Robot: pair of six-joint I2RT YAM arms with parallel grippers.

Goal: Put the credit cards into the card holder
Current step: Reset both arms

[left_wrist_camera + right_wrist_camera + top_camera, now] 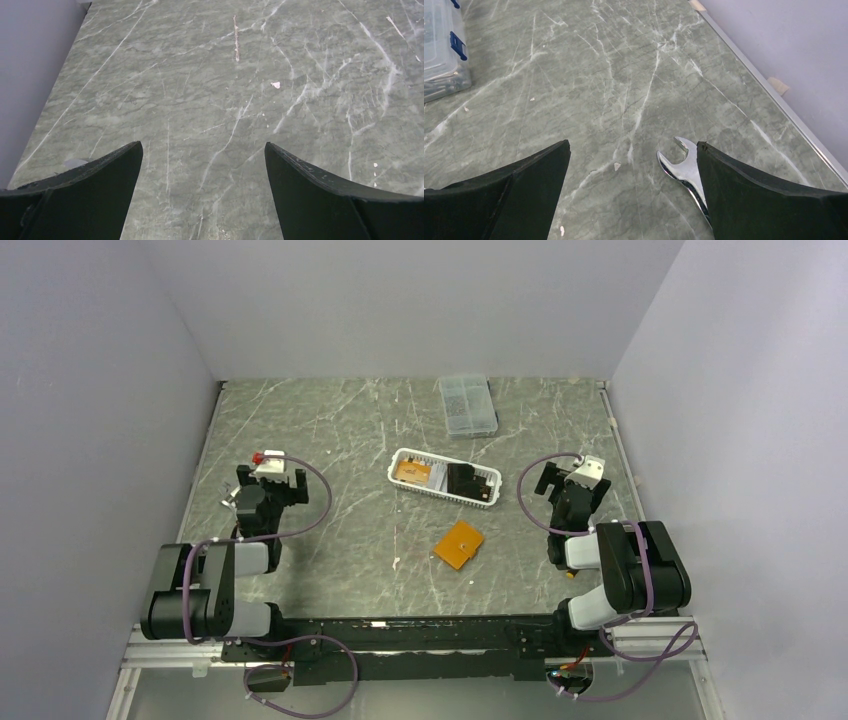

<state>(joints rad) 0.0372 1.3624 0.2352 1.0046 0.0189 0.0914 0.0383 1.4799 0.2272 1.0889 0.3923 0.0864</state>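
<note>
Left end effector (202, 143) gapes empty; basket (441, 498) holds credit cards (412, 473).

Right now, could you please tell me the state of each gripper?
Left gripper: open, holding nothing.
Right gripper: open, holding nothing.

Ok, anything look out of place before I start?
Yes: a chrome open-end wrench lies on the table by the open right claw, partly hidden behind it. It has no part in a card job. A clear box of hardware and a metal item by the left claw also stand out.
</note>
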